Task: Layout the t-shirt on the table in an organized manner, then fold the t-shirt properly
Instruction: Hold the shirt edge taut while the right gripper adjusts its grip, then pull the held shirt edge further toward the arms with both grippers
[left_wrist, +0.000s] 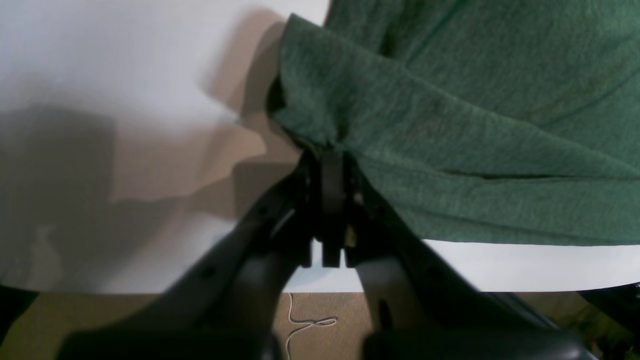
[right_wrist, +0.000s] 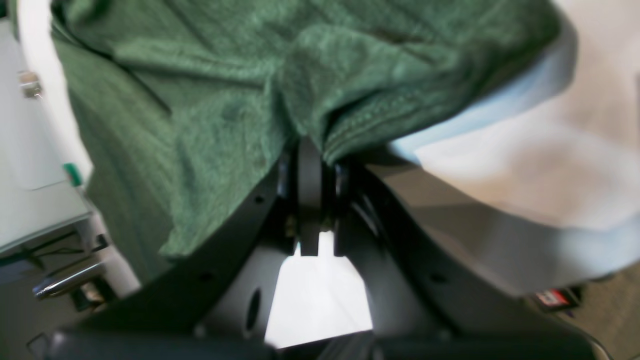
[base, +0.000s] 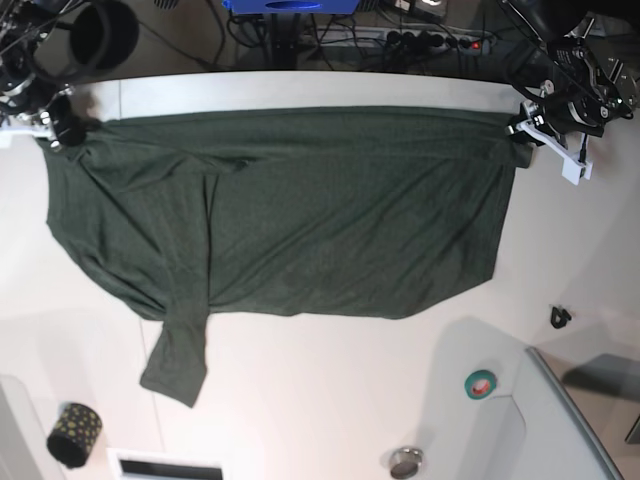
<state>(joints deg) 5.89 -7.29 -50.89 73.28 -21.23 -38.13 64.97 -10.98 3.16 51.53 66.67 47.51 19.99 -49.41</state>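
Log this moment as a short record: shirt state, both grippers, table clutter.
shirt: t-shirt spread wide across the table, stretched between the two arms, one sleeve trailing toward the near edge
left gripper: shut on a shirt corner, at the base view's right
right gripper: shut on a bunched hem, at the base view's left
fold: not yet begun
clutter: tape roll, dotted cup, small round metal thing, small black clip, all apart from the shirt

Plain dark green t-shirt (base: 300, 210), white table (base: 330, 400), black tools.
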